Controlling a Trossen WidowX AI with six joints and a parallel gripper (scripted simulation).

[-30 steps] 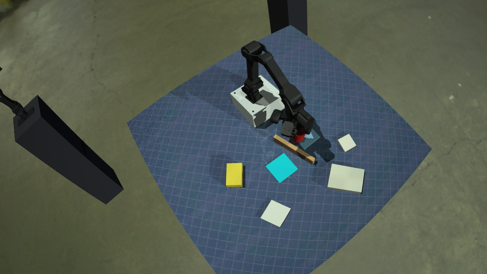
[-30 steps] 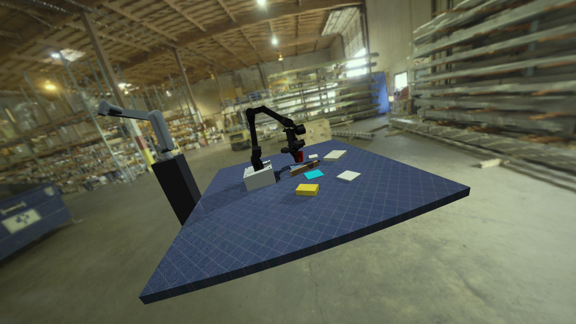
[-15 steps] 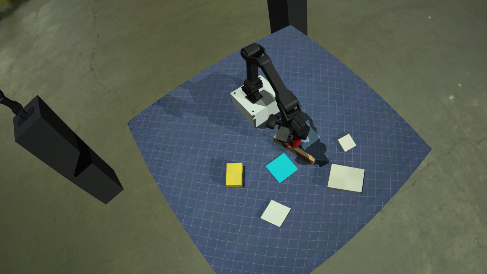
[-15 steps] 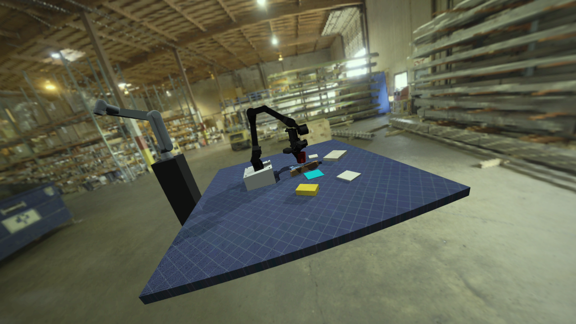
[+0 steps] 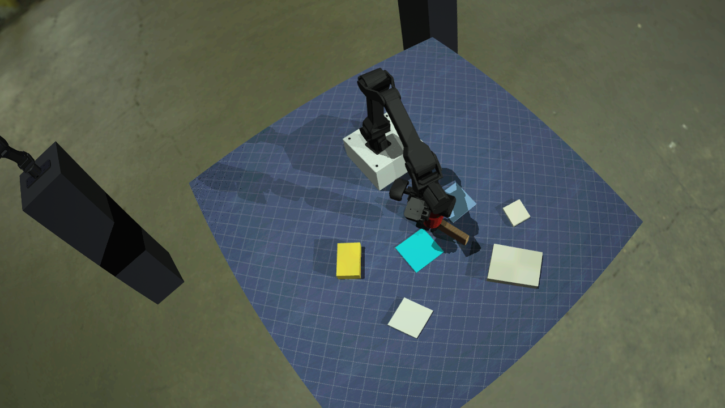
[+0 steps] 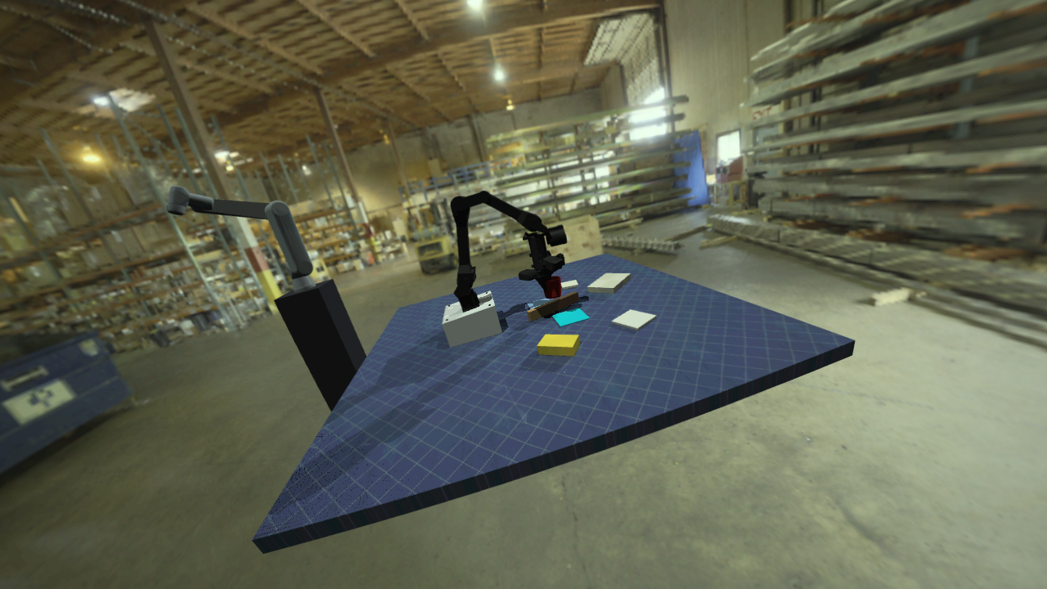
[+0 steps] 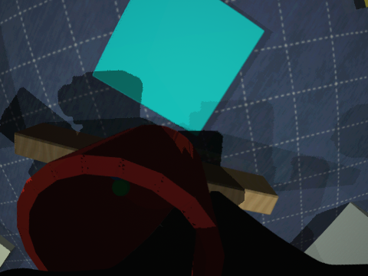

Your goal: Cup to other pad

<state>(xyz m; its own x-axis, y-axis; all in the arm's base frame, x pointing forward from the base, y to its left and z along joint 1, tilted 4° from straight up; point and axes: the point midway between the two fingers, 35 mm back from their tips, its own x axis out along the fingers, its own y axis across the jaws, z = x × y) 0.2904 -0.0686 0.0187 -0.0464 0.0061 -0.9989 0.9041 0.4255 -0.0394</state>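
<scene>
The blue gridded counter (image 5: pixel 304 213) carries everything, and the wooden bar (image 5: pixel 454 233) lying near its middle serves as the landmark here. The black arm (image 5: pixel 405 136) rises from a white base block (image 5: pixel 377 167) set back from the bar and bends down over it. On the side of the bar away from the base sits a large cream slab (image 5: pixel 515 264), with a smaller cream tile (image 5: pixel 410 317) further out toward the counter's near edge and a small cream block (image 5: pixel 516 212) beside the bar's far end. The cyan pad (image 5: pixel 418 250) lies just beside the bar on the outer side, while the pale blue pad (image 5: pixel 461 201) lies on the base side of the bar, partly hidden by the arm. A yellow block (image 5: pixel 349 260) rests well apart from the bar, beyond the cyan pad. The gripper (image 7: pixel 205 241) has its fingers pinching the rim wall of the red cup (image 7: pixel 118 199), which hangs lifted directly above the bar, off the counter, and in the wrist view reaches toward the cyan pad. A single green marble (image 7: pixel 121 187) shows inside the dark cup.
</scene>
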